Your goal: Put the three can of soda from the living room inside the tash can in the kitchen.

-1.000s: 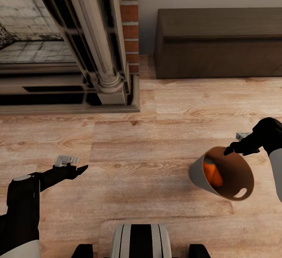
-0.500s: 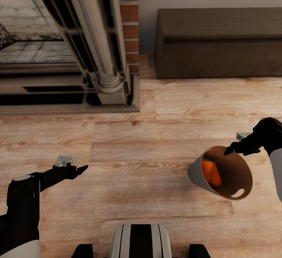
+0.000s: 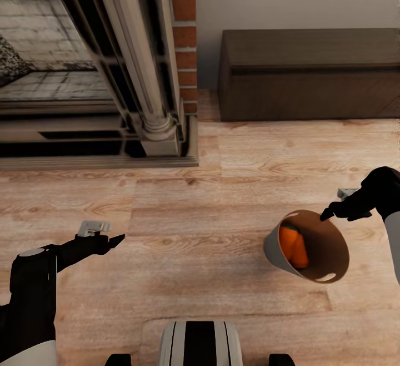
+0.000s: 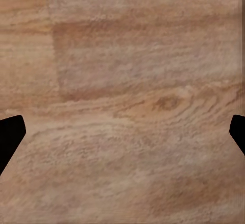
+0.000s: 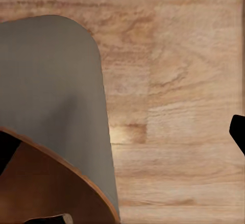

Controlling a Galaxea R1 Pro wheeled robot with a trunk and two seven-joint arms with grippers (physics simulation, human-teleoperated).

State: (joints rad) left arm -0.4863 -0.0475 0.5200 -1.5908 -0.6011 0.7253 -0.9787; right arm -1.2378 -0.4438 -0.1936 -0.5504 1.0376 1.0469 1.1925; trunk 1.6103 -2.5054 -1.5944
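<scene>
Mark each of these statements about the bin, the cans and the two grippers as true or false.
1. The right gripper holds the trash can by its rim. True.
2. The trash can is empty. False: an orange can lies inside.
3. The left gripper holds a blue can. False: it hangs open over the wood floor, holding nothing.
4. A brick-flanked fireplace is ahead at the left. True.
5. The trash can stands on the dark cabinet. False: it is tilted above the floor.

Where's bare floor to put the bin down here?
Widest bare wood floor lies between the left gripper and the bin. More runs toward the dark cabinet. Tight by the fireplace and the robot's base.
</scene>
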